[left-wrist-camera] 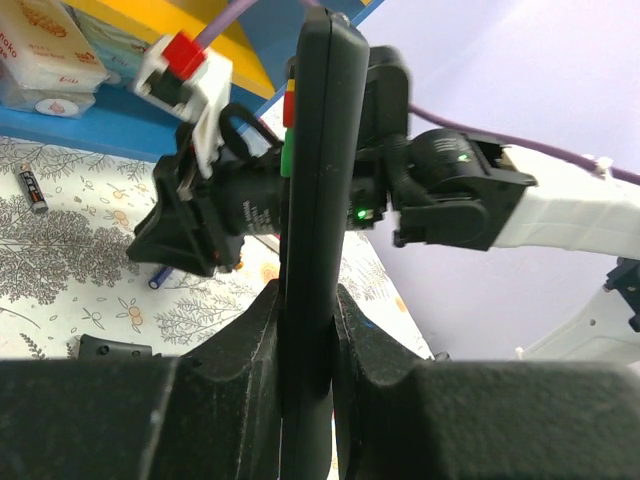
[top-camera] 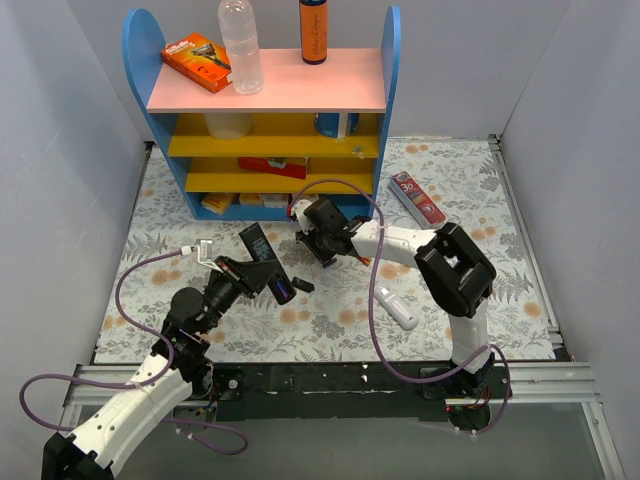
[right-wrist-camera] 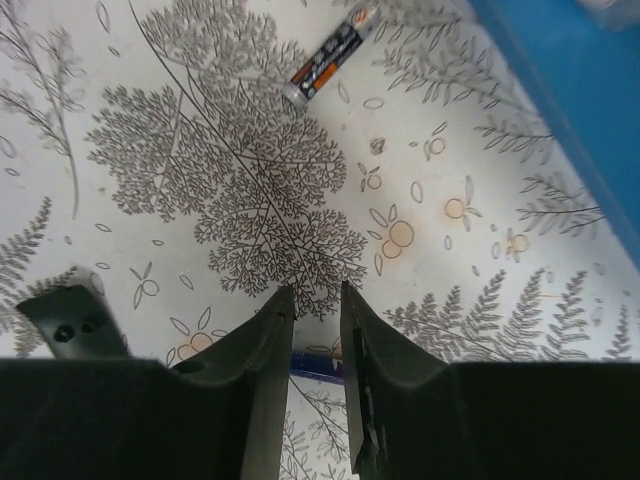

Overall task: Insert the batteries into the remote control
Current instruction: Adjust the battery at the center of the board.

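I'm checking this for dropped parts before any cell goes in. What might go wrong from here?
1. The left gripper clamps the remote by its broad faces near the middle, the rest standing free; a push from the right gripper may twist it.
2. The blue battery shows only partly in the right gripper's gap; whether it is gripped is unclear, so it may slip.
3. A second battery lies loose and may roll if brushed.

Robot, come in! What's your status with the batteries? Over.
Left gripper shut on slim black plastic remote control. Right gripper narrow, thin dark blue battery in its gap, grip unclear. Spare black-and-orange battery loose on floral cloth.
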You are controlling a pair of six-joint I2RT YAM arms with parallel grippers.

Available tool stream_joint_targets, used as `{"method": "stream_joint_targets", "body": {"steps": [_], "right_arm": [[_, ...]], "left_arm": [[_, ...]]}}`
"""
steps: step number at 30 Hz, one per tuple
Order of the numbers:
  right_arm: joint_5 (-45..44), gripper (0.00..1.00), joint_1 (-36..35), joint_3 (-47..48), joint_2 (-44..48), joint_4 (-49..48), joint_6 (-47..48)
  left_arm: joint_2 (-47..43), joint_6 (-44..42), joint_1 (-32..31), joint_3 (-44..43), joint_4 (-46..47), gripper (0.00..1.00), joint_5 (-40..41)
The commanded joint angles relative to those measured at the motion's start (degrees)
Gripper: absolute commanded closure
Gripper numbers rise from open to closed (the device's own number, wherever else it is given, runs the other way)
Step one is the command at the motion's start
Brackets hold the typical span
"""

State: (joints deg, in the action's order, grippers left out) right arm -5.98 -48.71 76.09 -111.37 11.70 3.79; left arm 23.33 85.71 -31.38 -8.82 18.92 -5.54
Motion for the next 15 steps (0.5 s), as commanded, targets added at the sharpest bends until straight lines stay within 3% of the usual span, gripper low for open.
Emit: {"method": "stream_joint_targets", "body": {"steps": [1, 15], "right_arm": [[0.27, 0.69, 0.28, 2.57, -3.49, -0.90, -0.45], [1.93, 0.70, 0.28, -5.60, 1.42, 0.95, 2.00]], "left_arm": [[-0.92, -0.81, -0.26, -2.69, -0.46, 1.00, 1.06], [-1.62, -1.07, -0.26, -2.52, -0.64, 1.00, 1.41]]}}
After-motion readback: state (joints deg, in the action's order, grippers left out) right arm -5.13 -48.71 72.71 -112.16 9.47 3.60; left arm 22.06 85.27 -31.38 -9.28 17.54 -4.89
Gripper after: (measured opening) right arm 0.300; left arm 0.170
